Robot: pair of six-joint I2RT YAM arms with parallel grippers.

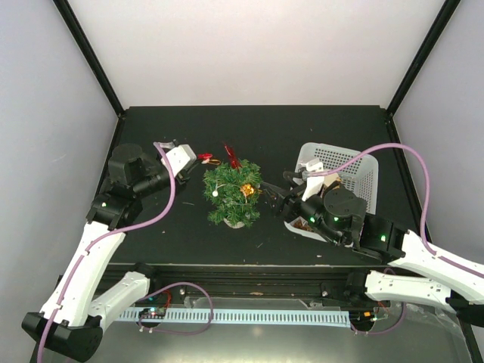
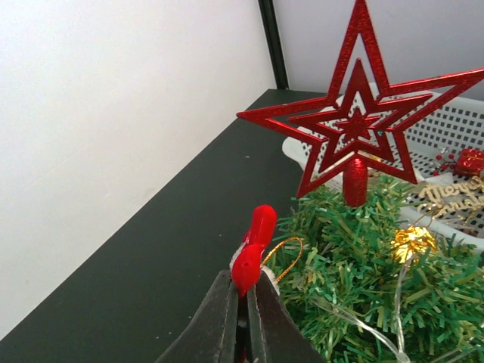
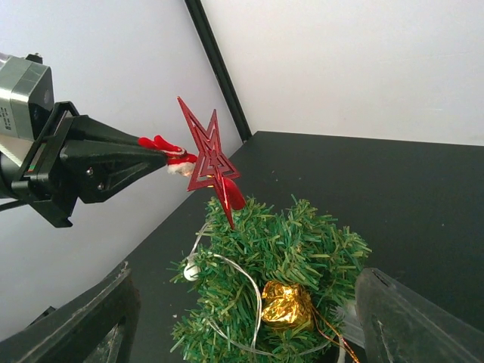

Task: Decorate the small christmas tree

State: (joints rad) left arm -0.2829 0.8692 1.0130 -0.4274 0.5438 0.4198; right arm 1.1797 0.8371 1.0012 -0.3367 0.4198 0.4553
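Left hand is clamped shut on a small red ornament with a white trim and a thin gold loop. It holds the ornament just beside the upper left branches of the small christmas tree.

The tree stands upright near the middle of the black desk, between the two hands. Its branches are bushy, dark green needle tufts, and a bit of white base shows under them in the top view. A red glittery star, made of nested open outlines, sits on the tip of the tree on a short red stem. A thin pale light wire loops through the branches. A crinkled gold foil ornament hangs low on the side facing the right wrist camera.

Right hand is spread wide and holds nothing. It sits just to the right of the tree, and in its own wrist view the two dark fingers frame the lower branches on either side. Whether they touch the needles cannot be told.

Behind that hand, at the right of the desk, stands a white mesh basket. It holds a gold "Merry Christmas" cut-out and a small red piece.
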